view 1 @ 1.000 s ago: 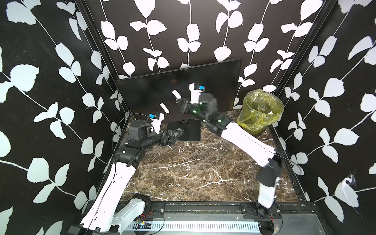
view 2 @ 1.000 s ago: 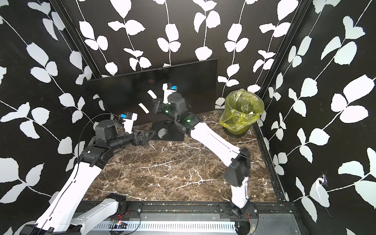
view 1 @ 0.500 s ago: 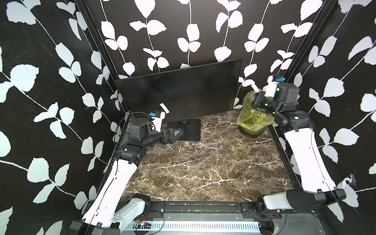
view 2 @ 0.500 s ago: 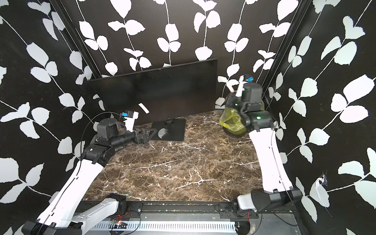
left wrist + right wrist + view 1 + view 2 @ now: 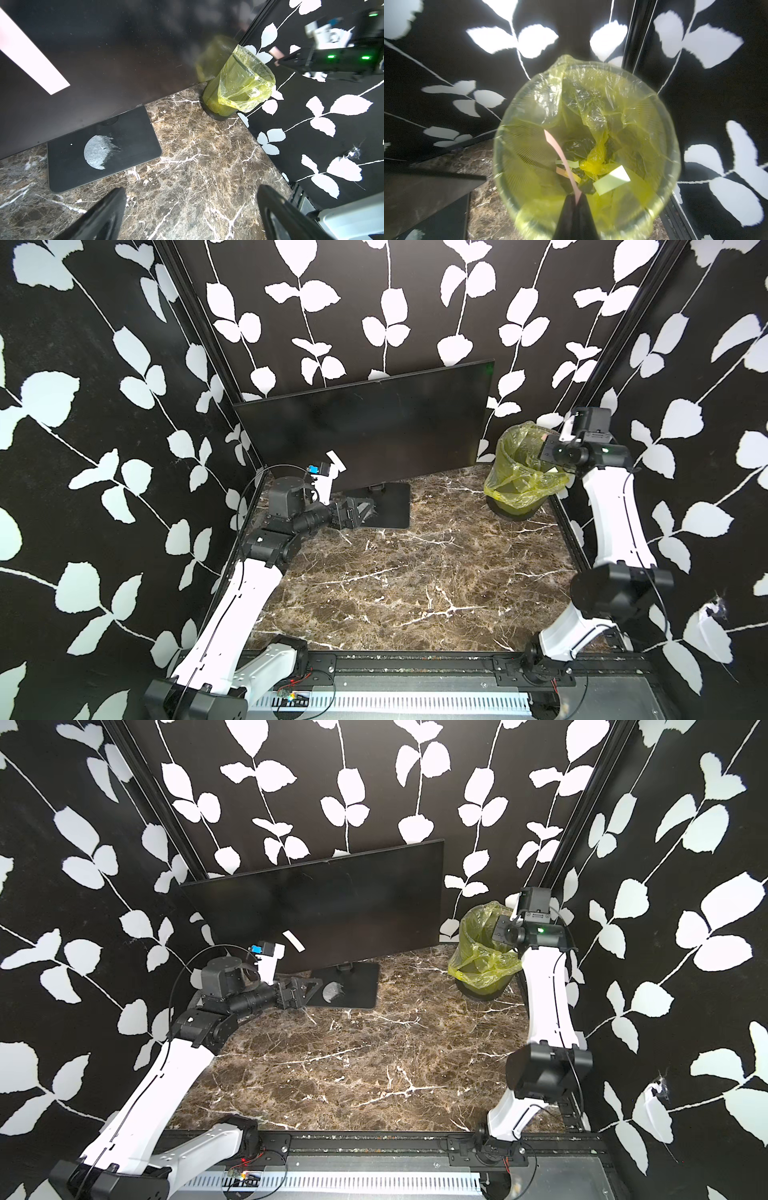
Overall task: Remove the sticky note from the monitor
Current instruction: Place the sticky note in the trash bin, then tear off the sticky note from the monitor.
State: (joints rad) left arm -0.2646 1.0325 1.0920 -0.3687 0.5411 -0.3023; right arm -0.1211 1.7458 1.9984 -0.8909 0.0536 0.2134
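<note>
A pink sticky note (image 5: 560,158), clear of the monitor (image 5: 365,427), hangs as a thin curled strip over the open mouth of a bin (image 5: 523,472) lined with a yellow bag, its lower end pinched between the closed tips of the right gripper (image 5: 576,204). In the bottom of the bin lie other paper slips (image 5: 611,179), green, orange and yellow. The bin stands on the brown marbled desk (image 5: 415,572) in the far right corner, just beside the monitor's right edge. The right arm (image 5: 611,506) rises from the front rail, folds at a raised elbow near the right wall and bends its wrist in over the bin's rim. The monitor stands across the back of the desk, its screen dark; a small logo (image 5: 139,105) on its lower bezel appears to read "AOC", and a round whitish scuff marks its flat black base plate (image 5: 133,135). The left arm (image 5: 245,593) stretches high along the left side, its wrist level, with the left gripper (image 5: 357,510) open and empty, pointing at the base plate's near corner
</note>
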